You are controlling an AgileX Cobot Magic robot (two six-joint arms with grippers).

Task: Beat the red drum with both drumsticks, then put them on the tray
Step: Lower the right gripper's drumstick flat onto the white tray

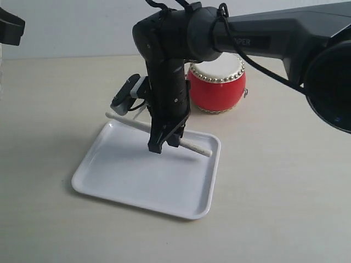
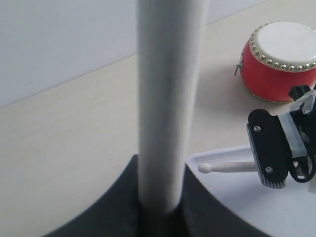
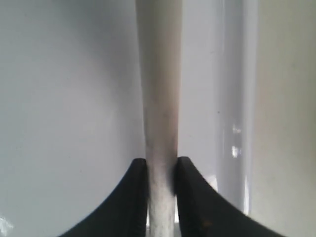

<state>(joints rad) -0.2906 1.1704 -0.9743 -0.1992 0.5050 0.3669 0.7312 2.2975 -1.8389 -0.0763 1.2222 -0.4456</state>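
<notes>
Right gripper (image 1: 164,145), arm (image 1: 285,33) seemingly lettered "OPER", pinches one drumstick (image 1: 196,146) over the tray (image 1: 137,186); left gripper (image 2: 162,200) clamps another drumstick (image 2: 170,98).

Table: we see a pale cream tabletop (image 1: 274,192), smooth and matte, running back to a light wall.
Tray: we find the white tray (image 1: 137,178) lying flat on the tabletop toward the front, with a soft shadow along its near rim.
Drum: we see the red drum (image 1: 219,93) standing upright on the tabletop behind the tray's far right corner, near it but apart.
</notes>
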